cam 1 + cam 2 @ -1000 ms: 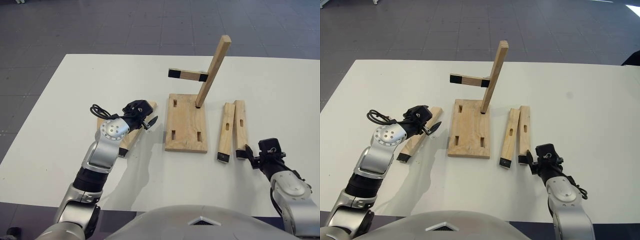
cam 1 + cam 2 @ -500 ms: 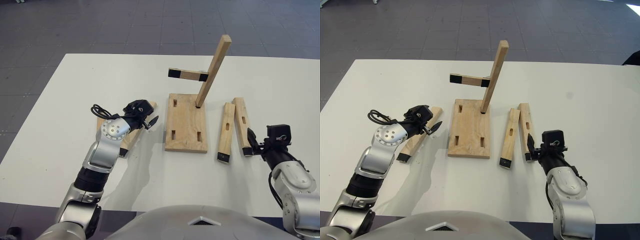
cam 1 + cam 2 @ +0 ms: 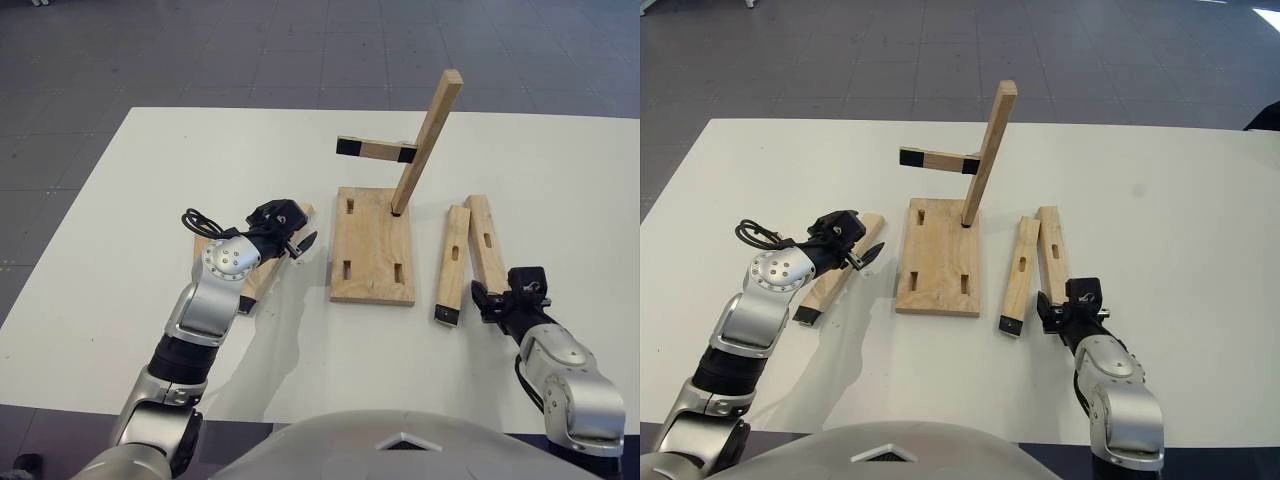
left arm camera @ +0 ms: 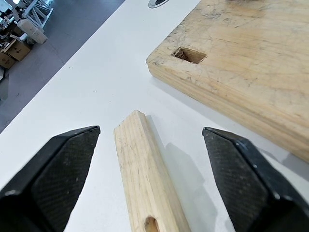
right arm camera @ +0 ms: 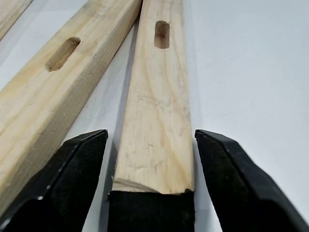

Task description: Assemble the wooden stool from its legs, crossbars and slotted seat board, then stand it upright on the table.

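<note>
The right gripper (image 5: 150,135) has swung back in from the right. It now sits at the near end of the rightmost leg (image 3: 482,240), fingers spread wide either side of its black-capped tip and gripping nothing yet. That leg's near end has been nudged slightly rightward, away from its neighbour leg (image 3: 453,255). It looks lined up for a pick.

The left gripper (image 4: 150,129) hasn't budged: fingers wide apart, empty, straddling the far end of the left leg (image 4: 145,164) beside the seat board (image 3: 372,250).

One upright leg (image 3: 427,140) leans in the board's far-right slot, carrying a crossbar (image 3: 378,150).

Everything is pale, square-cut wood with visible grain and oval mortises, on a smooth white tabletop (image 3: 150,200).
</note>
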Motion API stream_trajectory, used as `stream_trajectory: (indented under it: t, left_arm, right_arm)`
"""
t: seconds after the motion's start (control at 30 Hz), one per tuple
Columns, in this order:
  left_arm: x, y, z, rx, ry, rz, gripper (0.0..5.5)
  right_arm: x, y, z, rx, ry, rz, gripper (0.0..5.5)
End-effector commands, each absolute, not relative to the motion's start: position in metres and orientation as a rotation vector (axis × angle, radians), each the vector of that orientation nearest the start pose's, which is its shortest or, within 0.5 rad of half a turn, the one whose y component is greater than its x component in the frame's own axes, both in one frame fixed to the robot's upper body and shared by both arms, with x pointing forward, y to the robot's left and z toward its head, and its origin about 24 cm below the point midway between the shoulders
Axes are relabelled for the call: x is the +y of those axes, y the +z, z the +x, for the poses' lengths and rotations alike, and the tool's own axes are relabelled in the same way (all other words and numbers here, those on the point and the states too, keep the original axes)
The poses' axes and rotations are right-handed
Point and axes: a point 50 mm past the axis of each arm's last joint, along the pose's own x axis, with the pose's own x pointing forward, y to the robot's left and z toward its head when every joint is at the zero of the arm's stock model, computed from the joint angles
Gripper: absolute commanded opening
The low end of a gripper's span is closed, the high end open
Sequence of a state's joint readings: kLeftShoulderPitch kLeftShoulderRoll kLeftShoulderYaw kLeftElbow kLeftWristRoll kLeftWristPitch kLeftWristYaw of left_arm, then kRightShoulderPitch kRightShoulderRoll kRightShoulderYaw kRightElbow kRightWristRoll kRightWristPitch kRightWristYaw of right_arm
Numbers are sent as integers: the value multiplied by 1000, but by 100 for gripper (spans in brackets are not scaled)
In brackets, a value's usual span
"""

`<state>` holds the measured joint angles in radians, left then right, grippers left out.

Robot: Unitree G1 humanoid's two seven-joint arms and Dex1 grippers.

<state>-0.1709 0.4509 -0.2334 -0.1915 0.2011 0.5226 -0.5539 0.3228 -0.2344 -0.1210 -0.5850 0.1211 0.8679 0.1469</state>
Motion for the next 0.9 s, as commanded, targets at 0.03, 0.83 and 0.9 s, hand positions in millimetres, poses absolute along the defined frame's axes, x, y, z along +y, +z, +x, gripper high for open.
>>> stream_trajectory:
  t: [0.03, 0.83, 0.9]
  left_arm:
    - [158, 69, 268, 353, -608, 627, 394]
    - [159, 174, 260, 115, -1159, -800, 394]
    - [151, 176, 259, 121, -1176, -827, 394]
  right_arm:
    - [-210, 38, 168, 603, -20, -89, 261]
    - [-155, 204, 230, -188, 878, 262, 205]
    - [-145, 204, 227, -152, 1035, 316, 205]
